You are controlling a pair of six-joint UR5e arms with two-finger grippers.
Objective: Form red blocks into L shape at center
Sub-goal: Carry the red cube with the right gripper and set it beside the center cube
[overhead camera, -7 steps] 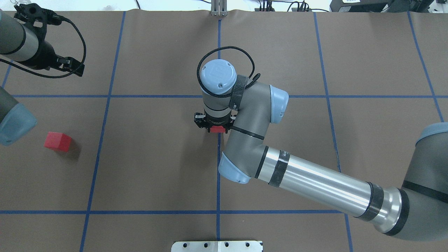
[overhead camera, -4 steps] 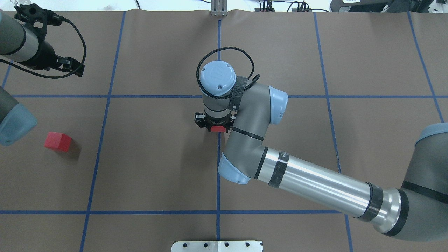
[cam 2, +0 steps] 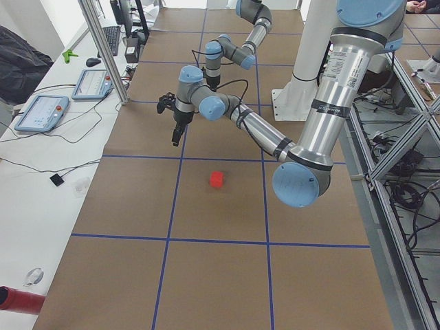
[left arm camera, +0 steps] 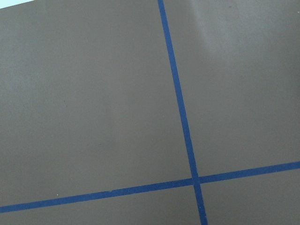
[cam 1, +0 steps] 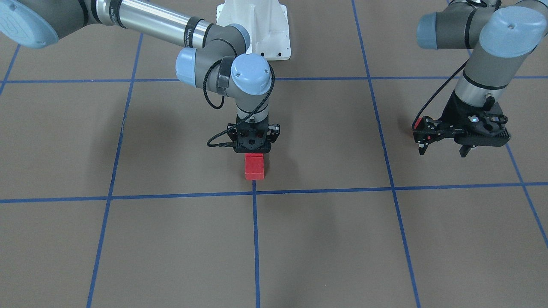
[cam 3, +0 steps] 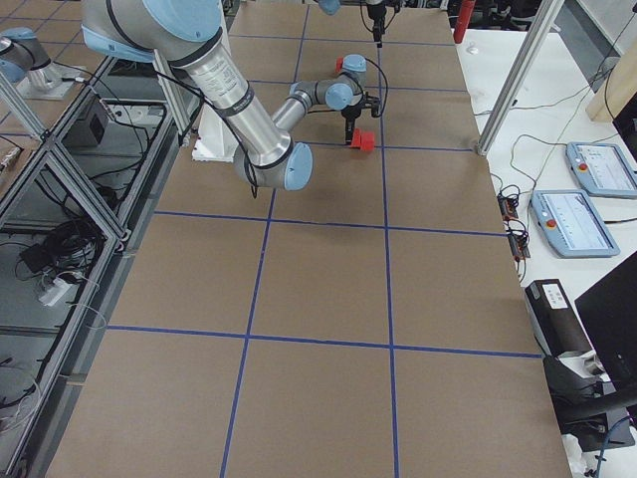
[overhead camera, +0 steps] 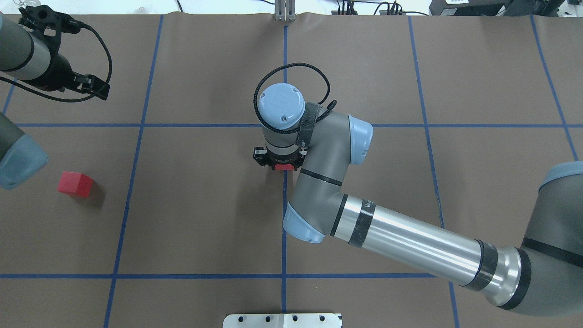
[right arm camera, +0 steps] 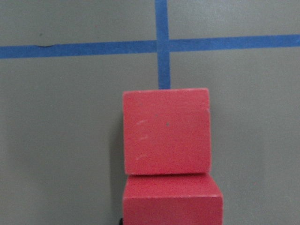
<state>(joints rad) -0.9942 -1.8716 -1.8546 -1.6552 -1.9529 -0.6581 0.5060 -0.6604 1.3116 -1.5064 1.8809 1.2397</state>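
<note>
Front-facing: 2 red blocks [cam 1: 254, 167] touching, in 1 line along the blue tape [cam 1: 255, 239], just on the robot side of the center [cam 1: 254, 192] crossing. Right gripper [cam 1: 252, 147] pointing straight down over the block farther from the crossing. Fingers hidden behind its body, so cannot tell whether apart or clamped. Left gripper [cam 1: 463, 152] well off to view right, above bare brown surface [cam 1: 325, 239], nothing visible in it. Fingers wide apart.

Overhead: red blocks [overhead camera: 283, 167] mostly hidden under the right wrist, only a sliver showing on the middle tape line. Lone red block [overhead camera: 75, 184] far left, inside a grid square, well apart from the pair.

Exterior left: lone red block [cam 2: 217, 179] in the open on the surface. Left gripper [cam 2: 176, 137] raised beyond it, not touching.

Exterior right: red blocks [cam 3: 362, 140] at the foot of the right gripper [cam 3: 350, 127]. Too small to read the fingers.

Left wrist: only brown surface and a tape crossing [left arm camera: 196, 179].

Right wrist: 2 blocks face to face. Far one [right arm camera: 166, 131] just short of the center [right arm camera: 161, 45], covering the end of the tape line. Near one [right arm camera: 171, 199] cut by the frame bottom. Finger state not shown.
</note>
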